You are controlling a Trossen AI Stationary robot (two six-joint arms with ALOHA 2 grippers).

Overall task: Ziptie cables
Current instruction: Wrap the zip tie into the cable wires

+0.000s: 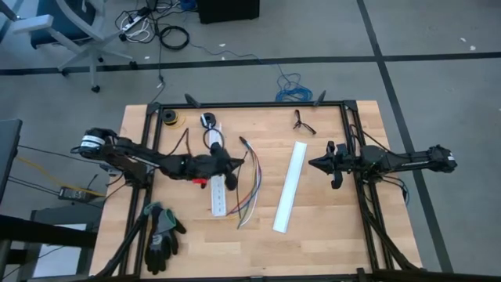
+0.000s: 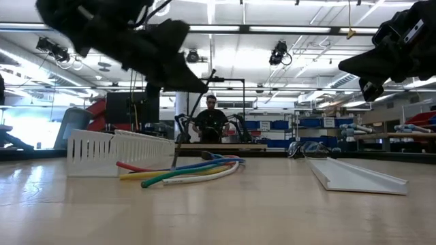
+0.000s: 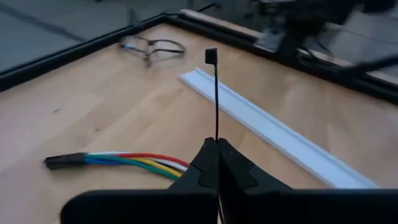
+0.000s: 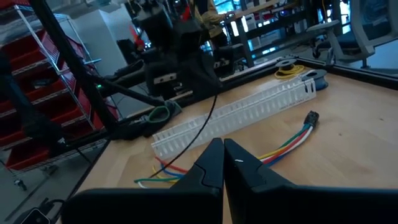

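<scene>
Holding a thin black zip tie pinched tight, the left gripper hangs just beside the cables lying on the table. The right gripper waits shut, empty. The bendy tie could miss them.

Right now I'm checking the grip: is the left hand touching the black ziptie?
Touching. The left wrist view shows the left hand shut on the thin black ziptie, which rises straight from between its fingertips.
</scene>
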